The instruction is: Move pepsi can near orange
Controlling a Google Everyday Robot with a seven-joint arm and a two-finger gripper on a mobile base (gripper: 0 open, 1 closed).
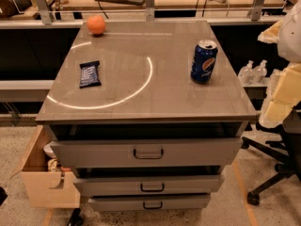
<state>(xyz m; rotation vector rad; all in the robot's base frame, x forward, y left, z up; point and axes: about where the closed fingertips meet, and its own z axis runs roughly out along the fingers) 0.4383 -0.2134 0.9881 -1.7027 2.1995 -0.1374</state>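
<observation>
The pepsi can (204, 61), dark blue with a silver top and a round logo, stands upright on the right side of the grey cabinet top (178, 102). The orange (96, 24) sits at the far left corner of the same top, well apart from the can. My open gripper is in view at the right edge; nothing is touching the can or the orange.
A flat dark blue snack bar wrapper (89, 74) lies on the left of the top. Three drawers (148, 153) are below, slightly pulled out. An office chair stands at the right, an open wooden box (47, 178) at the lower left, and a rail (150, 20) behind.
</observation>
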